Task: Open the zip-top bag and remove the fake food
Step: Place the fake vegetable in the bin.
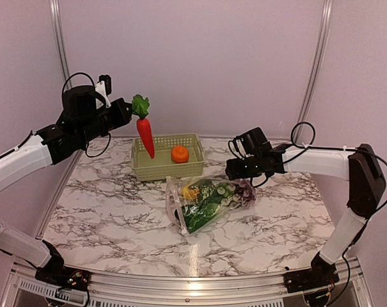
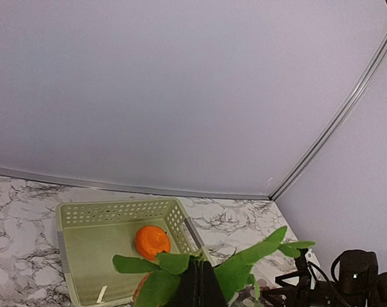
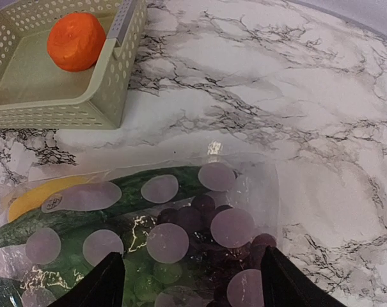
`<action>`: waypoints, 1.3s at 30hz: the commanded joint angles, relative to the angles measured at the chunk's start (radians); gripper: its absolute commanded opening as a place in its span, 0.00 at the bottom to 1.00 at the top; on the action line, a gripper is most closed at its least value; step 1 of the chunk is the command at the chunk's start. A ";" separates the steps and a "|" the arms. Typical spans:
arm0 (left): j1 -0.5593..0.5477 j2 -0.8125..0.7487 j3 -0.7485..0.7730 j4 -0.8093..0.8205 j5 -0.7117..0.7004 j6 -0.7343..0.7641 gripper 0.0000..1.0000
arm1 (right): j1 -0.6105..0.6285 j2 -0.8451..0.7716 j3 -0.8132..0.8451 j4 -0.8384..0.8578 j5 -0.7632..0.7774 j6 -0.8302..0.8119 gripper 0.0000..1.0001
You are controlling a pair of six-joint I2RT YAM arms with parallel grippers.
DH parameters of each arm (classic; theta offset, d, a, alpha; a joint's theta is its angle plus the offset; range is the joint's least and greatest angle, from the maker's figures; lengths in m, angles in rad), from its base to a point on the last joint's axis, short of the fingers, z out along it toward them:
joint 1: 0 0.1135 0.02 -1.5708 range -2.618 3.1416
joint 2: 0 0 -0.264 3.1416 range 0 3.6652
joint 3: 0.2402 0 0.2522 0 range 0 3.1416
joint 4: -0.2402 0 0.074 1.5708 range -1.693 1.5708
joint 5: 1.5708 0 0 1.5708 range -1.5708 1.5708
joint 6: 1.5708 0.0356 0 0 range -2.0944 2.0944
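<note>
Orange plastic carrot (image 1: pixel 145 135) dangles from the left jaws, which are clenched on its green leafy top. It hangs straight below them, over the left part of a pale green basket (image 1: pixel 161 170). An orange fruit (image 1: pixel 179 153) lies in that basket.

The right jaws stand spread, grasping nothing, poised just above one end of the zip-top bag (image 1: pixel 209 203), which lies on the marble counter (image 1: pixel 103 211). Directly beneath them, through the clear film, show a purple grape bunch (image 3: pixel 193 217), a cucumber (image 3: pixel 126 190) and a yellow piece (image 3: pixel 33 198). Whether the zip is parted I cannot tell.

My worry is that the carrot is pinched only by its leaves. It could slip, or, let go from this height, strike the rim and bounce out. The right jaws, closing here, might nip grapes through the film and drag the whole bag.
</note>
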 commanded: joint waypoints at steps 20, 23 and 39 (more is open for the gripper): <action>0.146 0.736 0.741 0.045 0.271 0.040 0.00 | -0.025 -0.046 0.047 0.023 0.016 0.009 0.72; 0.153 0.823 0.832 0.015 0.313 0.028 0.00 | -0.026 -0.045 0.040 0.023 0.021 0.013 0.72; 0.157 1.069 1.028 0.011 0.386 -0.039 0.00 | -0.027 -0.034 0.038 0.029 0.000 0.027 0.72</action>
